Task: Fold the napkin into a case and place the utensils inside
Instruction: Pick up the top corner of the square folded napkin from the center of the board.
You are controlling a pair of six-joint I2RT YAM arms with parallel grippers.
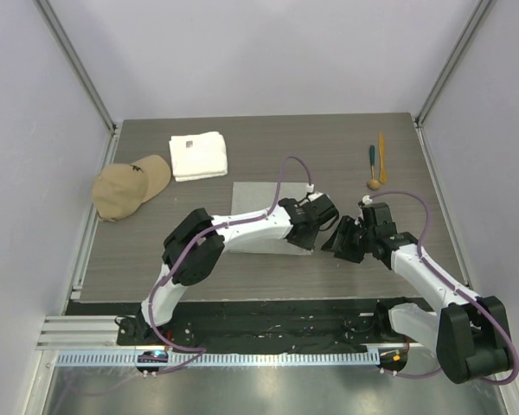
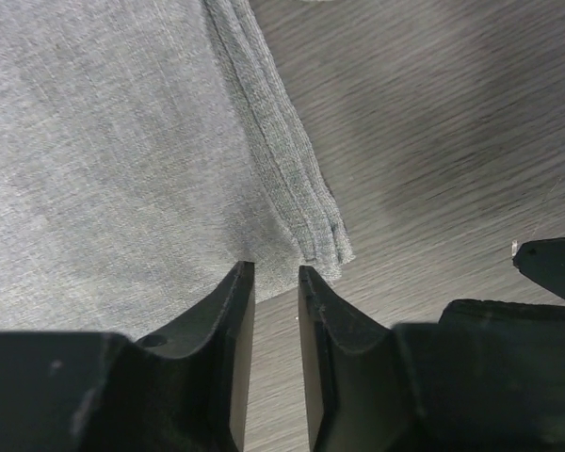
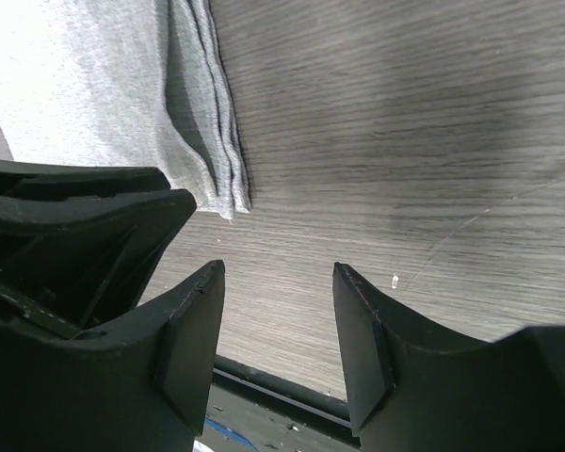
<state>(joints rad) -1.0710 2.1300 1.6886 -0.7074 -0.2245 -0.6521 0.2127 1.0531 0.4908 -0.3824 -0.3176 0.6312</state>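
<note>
The grey napkin lies folded in layers on the table, mostly under my left arm. Its stacked corner sits just beyond my left gripper, whose jaws stand a narrow gap apart with the napkin's near edge showing between their tips. My left gripper hovers at the napkin's right near corner. My right gripper is open and empty, just to the right of the left one, with the napkin ahead on its left. The utensils lie at the back right: teal-handled wooden spoon, orange stick.
A white folded towel and a tan cap lie at the back left. The wooden table ends in a black rail close under my right gripper. The right gripper's finger shows beside the left one.
</note>
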